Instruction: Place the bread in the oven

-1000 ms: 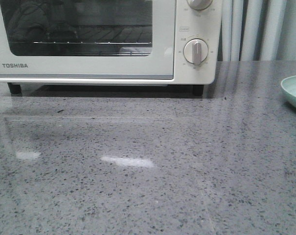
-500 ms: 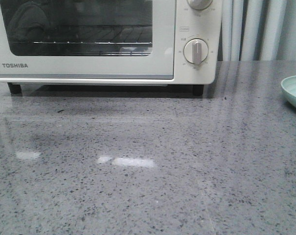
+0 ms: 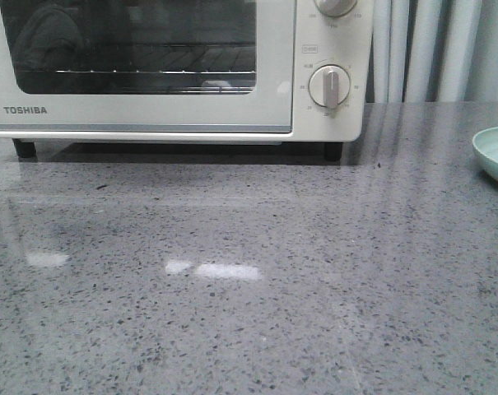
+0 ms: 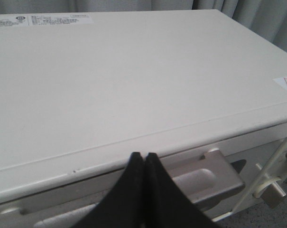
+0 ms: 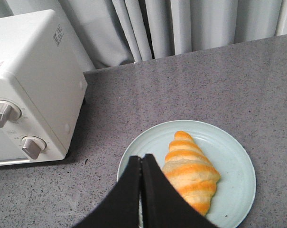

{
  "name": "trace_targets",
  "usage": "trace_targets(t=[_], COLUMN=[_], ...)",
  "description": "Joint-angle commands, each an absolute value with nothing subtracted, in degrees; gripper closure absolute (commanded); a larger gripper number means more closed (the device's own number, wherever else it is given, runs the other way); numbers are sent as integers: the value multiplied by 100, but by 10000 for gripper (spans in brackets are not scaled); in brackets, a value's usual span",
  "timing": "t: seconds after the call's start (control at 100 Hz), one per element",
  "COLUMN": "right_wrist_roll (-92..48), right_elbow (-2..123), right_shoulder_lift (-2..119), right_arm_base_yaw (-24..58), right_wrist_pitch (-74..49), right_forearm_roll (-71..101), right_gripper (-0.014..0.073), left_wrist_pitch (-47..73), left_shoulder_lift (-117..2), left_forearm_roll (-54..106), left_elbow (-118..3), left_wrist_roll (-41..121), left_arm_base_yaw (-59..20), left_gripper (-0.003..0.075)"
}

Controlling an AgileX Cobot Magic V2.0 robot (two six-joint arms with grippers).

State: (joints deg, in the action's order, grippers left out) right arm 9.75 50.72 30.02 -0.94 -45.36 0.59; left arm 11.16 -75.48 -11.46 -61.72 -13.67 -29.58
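The cream-white TOSHIBA oven (image 3: 174, 66) stands at the back left of the table, its glass door closed and a wire rack visible inside. From above, my left gripper (image 4: 143, 155) is shut with nothing in it, its tips over the front top edge of the oven (image 4: 134, 85), just above the door handle (image 4: 209, 175). The bread (image 5: 190, 171), an orange and cream striped croissant, lies on a pale green plate (image 5: 228, 147). My right gripper (image 5: 141, 157) is shut and empty, hovering over the plate's edge beside the bread. The oven (image 5: 29, 80) also shows in that view.
The pale green plate (image 3: 494, 153) peeks in at the right edge of the front view. Grey curtains (image 3: 430, 49) hang behind the speckled grey table (image 3: 249, 288). Two round dials (image 3: 329, 86) sit on the oven's right panel.
A faint dark reflection on the table's left side has shifted slightly; the oven and plate have not moved.
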Motion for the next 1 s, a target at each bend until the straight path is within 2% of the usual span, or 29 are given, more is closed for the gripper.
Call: trace_targets(t=[0.0,0.2,0.39,0.63,0.83,0.9,0.99], right_wrist_roll=[903,903,903,903,903,903,903], right_elbow=[5265,5265,5265,5265,5265,5265,5265], right_shoulder_lift=[3082,3082,3082,3082,3251,3434,3820], right_arm_base_yaw=[-69,-69,-69,-69,-69,-69,-69], right_wrist_pitch=[-4128,-4128,-4148,-4488,-5309,-5487,-5718], right_forearm_roll=[67,67,67,67,-299,-411,-437], right_gripper=[662,662,662,662,659,627,506], left_wrist_pitch=[1321,1586,1443,1530,1533,1576,1620], left_shoulder_lift=[-7535,-7444,-6807,-5205,-3611,-3130,-2733], left_forearm_roll=[-1148,-1078,-844,-469,-207,-221,-311], left_elbow=[-6261,-6014,-5287,-4189,-3702,-3685,-3685], left_wrist_roll=[-1369,-1369,-1369,-1369,-1369,-1369,-1369], left_arm_base_yaw=[-2982,-2993,-3006,-3191,-3808,-3967,-4029], left_gripper=[741,741,741,741,741,741,741])
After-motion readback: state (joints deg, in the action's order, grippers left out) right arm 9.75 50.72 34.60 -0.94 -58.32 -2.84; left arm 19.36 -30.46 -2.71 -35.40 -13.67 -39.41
